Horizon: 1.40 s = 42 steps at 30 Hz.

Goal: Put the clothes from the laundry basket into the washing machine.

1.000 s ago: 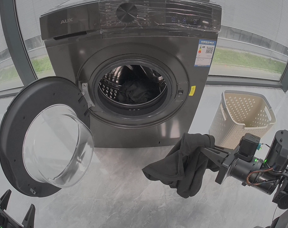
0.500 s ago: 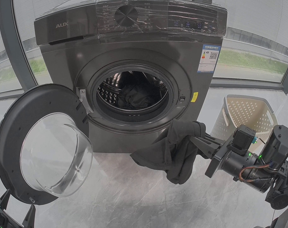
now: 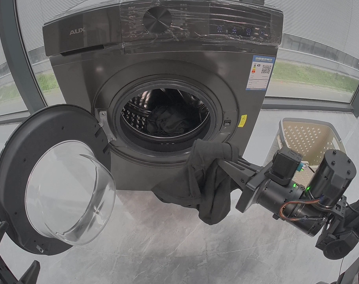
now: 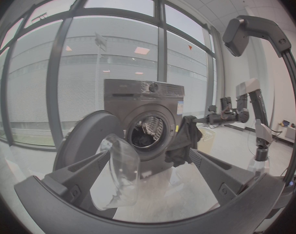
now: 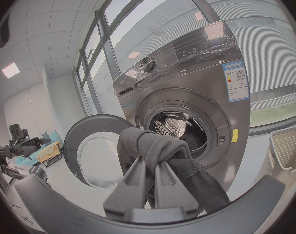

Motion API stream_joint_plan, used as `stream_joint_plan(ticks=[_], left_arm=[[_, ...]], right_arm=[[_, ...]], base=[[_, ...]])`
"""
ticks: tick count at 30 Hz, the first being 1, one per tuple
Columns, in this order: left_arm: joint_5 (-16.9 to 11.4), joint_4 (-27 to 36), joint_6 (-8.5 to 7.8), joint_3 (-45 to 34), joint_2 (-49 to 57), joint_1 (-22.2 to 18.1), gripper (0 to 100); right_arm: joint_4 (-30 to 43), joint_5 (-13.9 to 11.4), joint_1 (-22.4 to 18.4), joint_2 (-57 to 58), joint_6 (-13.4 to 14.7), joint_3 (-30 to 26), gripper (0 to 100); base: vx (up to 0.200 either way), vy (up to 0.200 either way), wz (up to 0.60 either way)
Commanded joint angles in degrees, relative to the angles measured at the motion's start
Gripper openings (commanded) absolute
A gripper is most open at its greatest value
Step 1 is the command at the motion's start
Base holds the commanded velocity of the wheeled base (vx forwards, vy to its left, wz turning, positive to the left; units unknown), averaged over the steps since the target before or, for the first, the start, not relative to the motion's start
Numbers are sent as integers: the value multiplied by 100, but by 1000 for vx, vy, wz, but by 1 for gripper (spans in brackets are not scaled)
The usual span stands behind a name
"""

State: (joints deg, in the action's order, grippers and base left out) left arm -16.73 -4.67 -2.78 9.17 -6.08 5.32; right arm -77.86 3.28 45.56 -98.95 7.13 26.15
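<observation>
A dark grey garment [image 3: 203,182] hangs from my right gripper [image 3: 223,163], which is shut on its bunched top just below and right of the washing machine's [image 3: 163,60] round drum opening [image 3: 167,117]. In the right wrist view the gripper [image 5: 151,164] pinches the garment [image 5: 154,145] in front of the drum opening [image 5: 180,130]. More dark clothes [image 3: 169,120] lie inside the drum. The cream laundry basket [image 3: 310,137] stands on the floor right of the machine. My left gripper [image 4: 148,153] is low at the left, open and holding nothing.
The machine's round door [image 3: 49,178] with its clear bowl window stands swung open to the left, near my left gripper [image 3: 13,249]. Grey tiled floor [image 3: 148,241] lies in front of the machine. Tall windows run behind it.
The camera first moved closer to the machine. My right gripper has since carried the garment left and up, nearer the drum opening. The left gripper rose slightly in the head view.
</observation>
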Motion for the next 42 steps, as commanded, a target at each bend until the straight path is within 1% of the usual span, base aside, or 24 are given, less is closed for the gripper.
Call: stream_joint_plan(ticks=[1, 2, 3, 5, 6, 9, 10, 11, 12, 13, 14, 15, 16, 19, 22, 26, 28, 30, 33, 34, 36, 38, 39, 42], left_arm=[[-955, -649, -434, 120, -1897, 57, 100], [-1105, -808, -469, 138, -2275, 136, 100], [-1166, -895, -478, 156, -2503, 207, 100], [-1228, -1080, -452, 182, -2899, 400, 100], [-1228, -1326, -416, 191, -3329, 637, 100], [-1184, -1924, -390, 208, -4164, 1015, 100], [-1175, -2100, -381, 226, -4393, 1094, 100], [-1175, -2100, -381, 226, -4393, 1094, 100], [-1166, -2557, -364, 252, -4990, 1279, 100], [-1166, -2557, -364, 252, -4990, 1279, 100], [-1131, -3049, -364, 270, -5588, 1446, 100], [-1122, -3119, -364, 279, -5667, 1472, 100], [-1043, -3488, -364, 323, -6071, 1613, 100], [-894, -3963, -355, 463, -6590, 1894, 100], [-859, -4033, -337, 630, -6898, 2114, 100], [-832, -4051, -197, 964, -7275, 2351, 100], [-788, -4059, -170, 1026, -7346, 2386, 100], [-621, -4103, -135, 1307, -7627, 2580, 100], [-454, -4183, -126, 1509, -7891, 2685, 100], [-340, -4288, -74, 1623, -8014, 2738, 100], [-226, -4446, -3, 1729, -8181, 2808, 100], [-164, -4543, 23, 1799, -8313, 2843, 100], [-41, -4719, 41, 1957, -8559, 2870, 100], [73, -4886, 58, 2107, -8770, 2870, 100]], right_arm=[[-177, 6, 129, -617, 227, 786, 0], [-177, -12, 147, -661, 227, 901, 0], [-177, -29, 155, -705, 227, 962, 0], [-186, -29, 164, -828, 227, 1068, 0], [-203, -20, 190, -933, 227, 1173, 0], [-247, 6, 182, -995, 227, 1270, 0], [-247, 6, 182, -1021, 227, 1279, 0], [-247, 6, 182, -1021, 227, 1279, 0], [-247, 15, 164, -1047, 227, 1287, 0], [-247, 15, 164, -1047, 227, 1287, 0], [-247, 24, 155, -1038, 227, 1270, 0], [-247, 24, 164, -1030, 227, 1270, 0], [-247, 32, 155, -1021, 227, 1270, 0], [-247, 32, 147, -1012, 227, 1226, 0], [-247, 41, 164, -1030, 210, 1235, 0], [-247, 50, 182, -1056, 175, 1244, 0], [-247, 50, 182, -1056, 175, 1244, 0], [-238, 50, 173, -1056, 175, 1235, 0], [-238, 50, 182, -1056, 175, 1226, 0], [-238, 50, 182, -1056, 175, 1217, 0], [-238, 50, 182, -1065, 175, 1208, 0], [-238, 59, 182, -1056, 166, 1208, 0], [-238, 59, 190, -1056, 157, 1208, 0], [-238, 59, 190, -1056, 157, 1208, 0]], base=[[0, 0, 0], [0, 0, 0], [0, 0, 0], [0, 0, 0], [0, 0, 0], [0, 0, 0], [0, 0, 0], [0, 0, 0], [0, 0, 0], [0, 0, 0], [0, 0, 0], [0, 0, 0], [0, 0, 0], [0, 0, 0], [0, 0, 0], [0, 0, 0], [0, 0, 0], [0, 0, 0], [0, 0, 0], [0, 0, 0], [0, 0, 0], [0, 0, 0], [0, 0, 0], [0, 0, 0]])
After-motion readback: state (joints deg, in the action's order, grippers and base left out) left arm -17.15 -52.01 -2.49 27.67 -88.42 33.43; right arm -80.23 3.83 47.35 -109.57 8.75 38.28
